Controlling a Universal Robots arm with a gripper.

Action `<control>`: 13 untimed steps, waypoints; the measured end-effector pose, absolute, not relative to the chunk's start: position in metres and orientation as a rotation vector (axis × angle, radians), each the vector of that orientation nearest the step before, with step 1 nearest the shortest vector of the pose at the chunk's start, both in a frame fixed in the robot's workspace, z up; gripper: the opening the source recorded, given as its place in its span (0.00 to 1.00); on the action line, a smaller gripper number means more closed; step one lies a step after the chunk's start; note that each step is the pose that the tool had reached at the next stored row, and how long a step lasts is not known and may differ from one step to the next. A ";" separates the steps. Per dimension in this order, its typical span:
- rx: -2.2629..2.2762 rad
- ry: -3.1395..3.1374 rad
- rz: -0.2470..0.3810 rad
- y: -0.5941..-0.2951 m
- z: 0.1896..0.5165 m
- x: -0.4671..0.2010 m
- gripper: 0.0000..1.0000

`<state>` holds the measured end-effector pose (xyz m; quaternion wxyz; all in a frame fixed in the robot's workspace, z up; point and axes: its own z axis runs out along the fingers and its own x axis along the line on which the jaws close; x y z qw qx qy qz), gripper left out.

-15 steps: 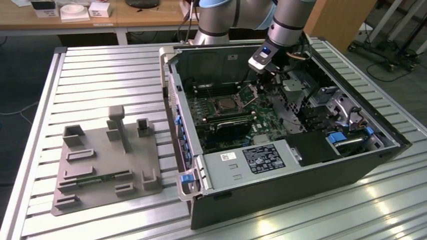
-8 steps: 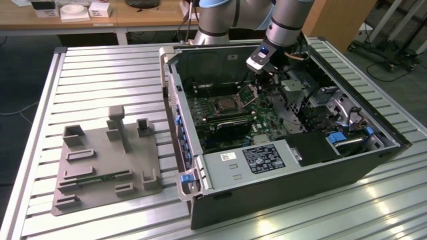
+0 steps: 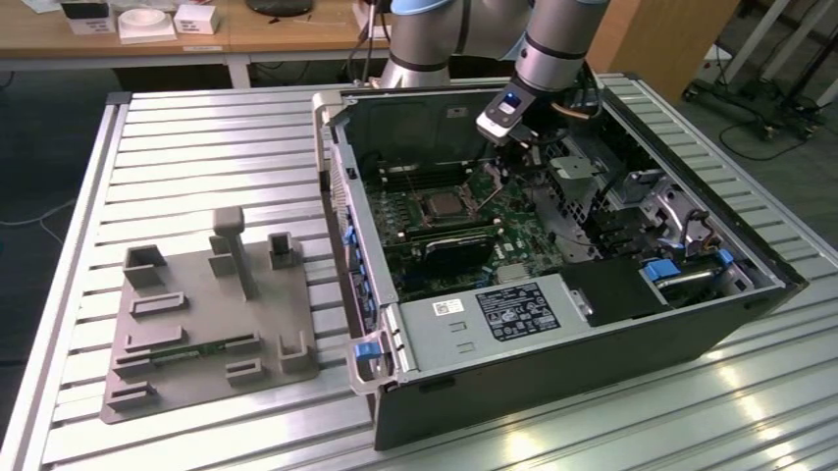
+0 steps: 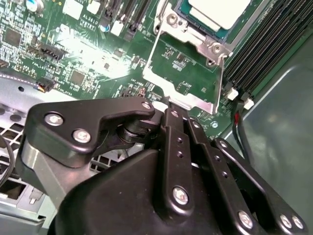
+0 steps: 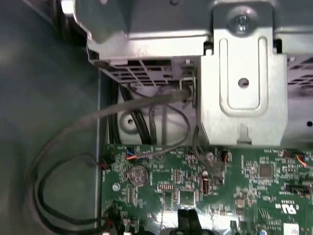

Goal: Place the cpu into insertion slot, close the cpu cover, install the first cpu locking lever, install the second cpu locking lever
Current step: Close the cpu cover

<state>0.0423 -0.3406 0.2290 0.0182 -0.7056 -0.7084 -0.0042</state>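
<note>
Beside free edge of cpu cover [image 4: 195, 100], gripper [image 4: 160, 108] sits clenched at centre of second wrist view. Opened cpu cover shows green board [image 4: 183, 68] through its cut-out. Upper right: cpu [image 4: 217, 11] seated in insertion slot [image 4: 193, 40], just beyond.
</note>
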 end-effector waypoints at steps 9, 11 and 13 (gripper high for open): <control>-2.191 -2.199 -0.015 -0.340 0.229 0.027 0.10; -2.191 -2.199 -0.015 -0.340 0.228 0.025 0.10; -2.190 -2.199 -0.015 -0.340 0.228 0.023 0.10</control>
